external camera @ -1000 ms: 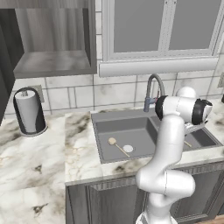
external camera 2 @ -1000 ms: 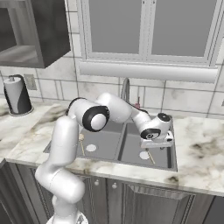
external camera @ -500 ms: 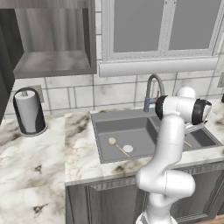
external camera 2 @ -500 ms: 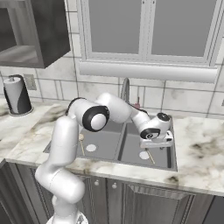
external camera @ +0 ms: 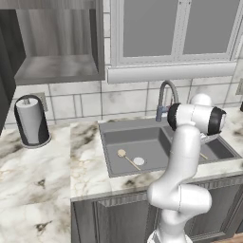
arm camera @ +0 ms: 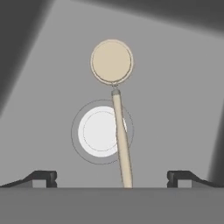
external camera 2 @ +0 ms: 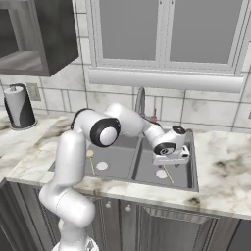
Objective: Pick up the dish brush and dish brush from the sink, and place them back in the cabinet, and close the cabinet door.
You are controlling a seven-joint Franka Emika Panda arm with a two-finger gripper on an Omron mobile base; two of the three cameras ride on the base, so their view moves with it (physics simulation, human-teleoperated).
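Your hand [arm camera: 112, 177] is fully open, empty, over the right basin of the dark grey sink [external camera 2: 188, 162]. The tan wooden round-headed dish brush [arm camera: 117, 118] lies across the white drain disc [arm camera: 99, 131]; its thin handle may roll from your fingers.

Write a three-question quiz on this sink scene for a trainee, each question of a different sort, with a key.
1. True or false: the gripper is closed on a dish brush.
2. In the hand view, the dish brush handle lies across: A) the white drain disc, B) the faucet, C) the paper towel roll.
3. Fill in: the other dish brush lies in the ____ basin of the sink, as the left base view shows it.

Key: 1. False, the fingers stand wide apart with the handle between them. 2. A. 3. Left.
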